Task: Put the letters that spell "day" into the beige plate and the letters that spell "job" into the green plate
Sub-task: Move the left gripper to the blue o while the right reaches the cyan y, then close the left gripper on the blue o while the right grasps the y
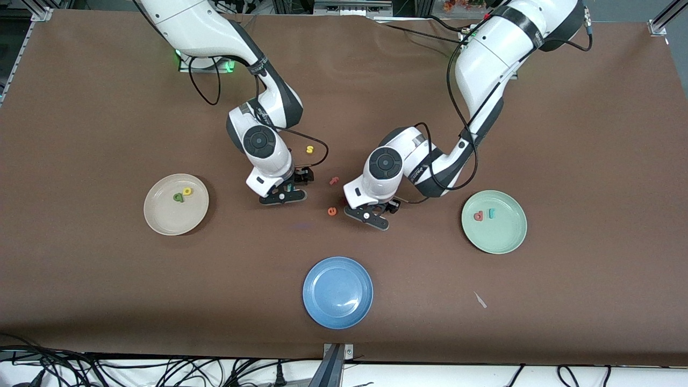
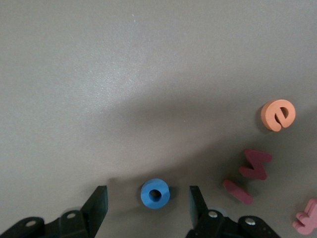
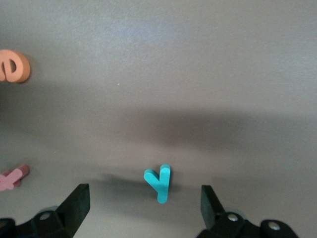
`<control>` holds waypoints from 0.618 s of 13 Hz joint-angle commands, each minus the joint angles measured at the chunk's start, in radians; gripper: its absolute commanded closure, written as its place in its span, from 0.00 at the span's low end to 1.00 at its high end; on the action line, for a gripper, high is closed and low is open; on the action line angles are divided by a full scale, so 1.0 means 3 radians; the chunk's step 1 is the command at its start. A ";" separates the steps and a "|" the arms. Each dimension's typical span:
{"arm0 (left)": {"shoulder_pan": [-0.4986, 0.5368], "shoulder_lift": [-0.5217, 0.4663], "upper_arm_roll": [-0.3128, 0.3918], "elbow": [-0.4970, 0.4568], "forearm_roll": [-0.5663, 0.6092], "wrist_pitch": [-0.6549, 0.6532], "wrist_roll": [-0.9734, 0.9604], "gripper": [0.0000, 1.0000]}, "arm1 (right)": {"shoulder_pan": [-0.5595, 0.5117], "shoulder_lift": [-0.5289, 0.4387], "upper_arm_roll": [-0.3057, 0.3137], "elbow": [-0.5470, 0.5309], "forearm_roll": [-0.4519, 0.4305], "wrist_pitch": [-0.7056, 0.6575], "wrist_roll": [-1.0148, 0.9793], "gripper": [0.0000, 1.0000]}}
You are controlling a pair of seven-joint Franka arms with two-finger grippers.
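Between each spread hand sits one letter: left hand [image 2: 148, 204] o [image 2: 155, 193], right hand [image 3: 145, 203] y [image 3: 159, 182].

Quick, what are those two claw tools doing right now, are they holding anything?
Left tool: open, fingers either side of the blue o on the table, not gripping it.
Right tool: open, straddling the teal y, holding nothing.
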 commanded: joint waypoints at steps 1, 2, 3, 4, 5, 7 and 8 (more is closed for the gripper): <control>-0.0055 0.0052 0.0041 0.0085 0.0144 0.0008 -0.0085 0.29 | 0.0011 0.0001 -0.0008 -0.0131 -0.0044 0.0191 -0.0241 0.08; -0.0055 0.0057 0.0041 0.0075 0.0139 0.0003 -0.0095 0.29 | 0.0011 0.0001 -0.0013 -0.0131 -0.0044 0.0192 -0.0293 0.10; -0.0055 0.0037 0.0041 -0.0001 0.0139 0.0003 -0.0166 0.33 | 0.0006 0.0001 -0.0008 -0.0131 -0.0044 0.0192 -0.0334 0.13; -0.0045 0.0032 0.0041 -0.0012 0.0144 -0.0002 -0.0187 0.35 | 0.0000 0.0001 -0.0013 -0.0131 -0.0044 0.0187 -0.0354 0.17; -0.0050 0.0037 0.0041 -0.0007 0.0144 0.0003 -0.0192 0.38 | -0.0015 0.0001 -0.0013 -0.0131 -0.0044 0.0182 -0.0405 0.20; -0.0055 0.0042 0.0046 -0.0007 0.0144 0.0003 -0.0192 0.46 | -0.0030 0.0001 -0.0013 -0.0131 -0.0044 0.0176 -0.0482 0.27; -0.0050 0.0032 0.0046 -0.0007 0.0144 0.0003 -0.0197 0.63 | -0.0030 0.0001 -0.0013 -0.0131 -0.0044 0.0176 -0.0482 0.30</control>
